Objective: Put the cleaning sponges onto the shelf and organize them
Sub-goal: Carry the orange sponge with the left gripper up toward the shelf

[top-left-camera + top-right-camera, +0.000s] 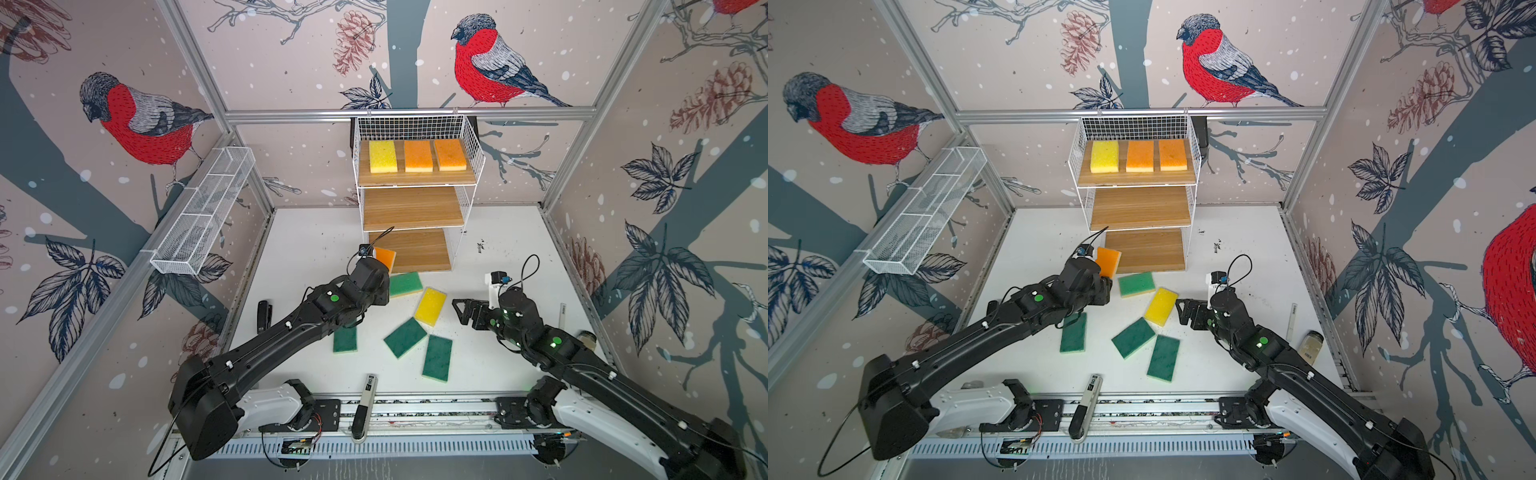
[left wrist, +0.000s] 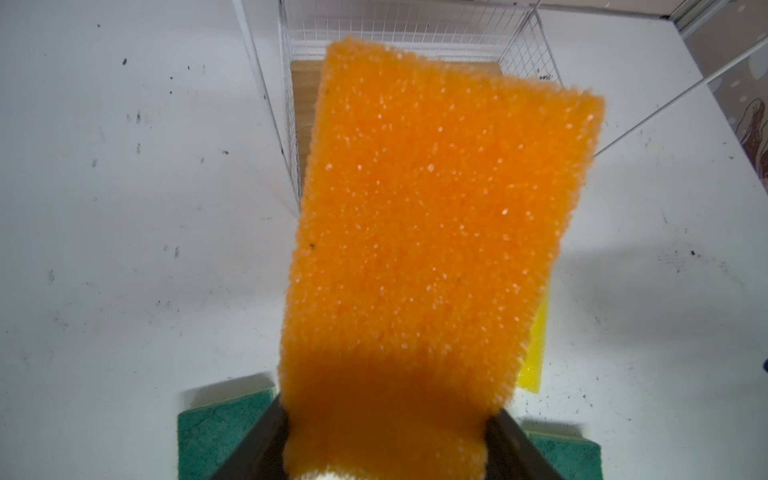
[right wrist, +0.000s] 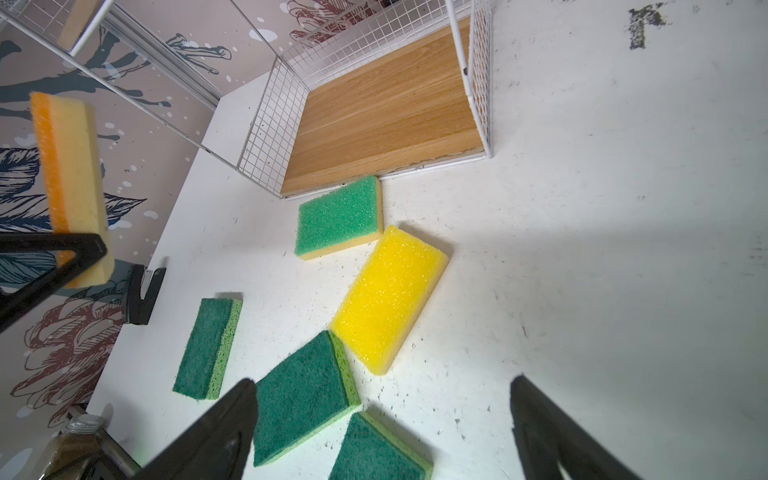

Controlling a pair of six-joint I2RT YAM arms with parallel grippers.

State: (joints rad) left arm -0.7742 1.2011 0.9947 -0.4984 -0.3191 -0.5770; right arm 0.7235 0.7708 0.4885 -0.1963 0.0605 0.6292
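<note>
My left gripper [image 2: 386,449] is shut on an orange sponge [image 1: 384,257], held off the table just in front of the shelf [image 1: 415,208], by its lowest board. The shelf's top board carries a yellow sponge [image 1: 382,156] and two orange ones [image 1: 418,156]. On the table lie a light green sponge [image 1: 405,284], a yellow sponge [image 1: 430,306] and three dark green sponges [image 1: 405,337]. My right gripper [image 1: 461,311] hovers open to the right of the yellow sponge [image 3: 388,297], holding nothing.
A long white mesh basket [image 1: 203,212] hangs on the left wall. A black stapler [image 1: 263,316] lies at the table's left. A marker-like tool [image 1: 365,409] rests on the front rail. A small jar [image 1: 586,338] stands at the right edge.
</note>
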